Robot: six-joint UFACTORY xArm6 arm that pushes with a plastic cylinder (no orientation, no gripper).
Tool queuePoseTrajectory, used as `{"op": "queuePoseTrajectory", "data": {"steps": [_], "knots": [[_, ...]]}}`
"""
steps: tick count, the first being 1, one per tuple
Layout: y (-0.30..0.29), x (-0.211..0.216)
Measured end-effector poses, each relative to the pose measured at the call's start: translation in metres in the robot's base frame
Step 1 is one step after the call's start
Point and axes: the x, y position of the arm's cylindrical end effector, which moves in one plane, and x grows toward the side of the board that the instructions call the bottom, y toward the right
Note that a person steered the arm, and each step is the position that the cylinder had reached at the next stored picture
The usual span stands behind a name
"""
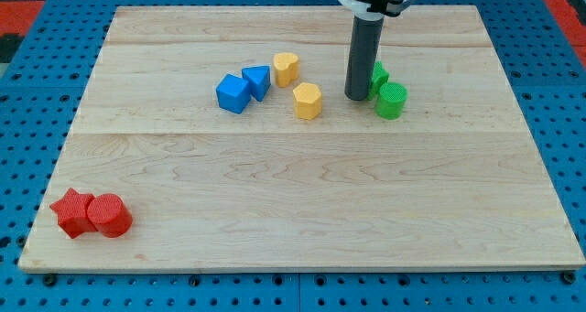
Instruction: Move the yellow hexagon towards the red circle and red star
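My tip, holding nothing, is standing right of the yellow hexagon, bare board stretching toward the corner-hugging red circle and red star.

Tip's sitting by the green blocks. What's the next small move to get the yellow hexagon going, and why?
Probably slide my tip toward the view's top, then left, to get behind the yellow hexagon. The red circle and red star lie at the view's bottom left, so the push should start from the hexagon's upper right.
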Motion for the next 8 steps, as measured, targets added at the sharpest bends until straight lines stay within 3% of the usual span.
{"op": "queuePoseTrajectory", "data": {"steps": [2,4,5,6,8], "knots": [[-0.03,0.007],[-0.121,0.035],[-0.109,0.03],[-0.135,0.024],[-0.261,0.057]]}}
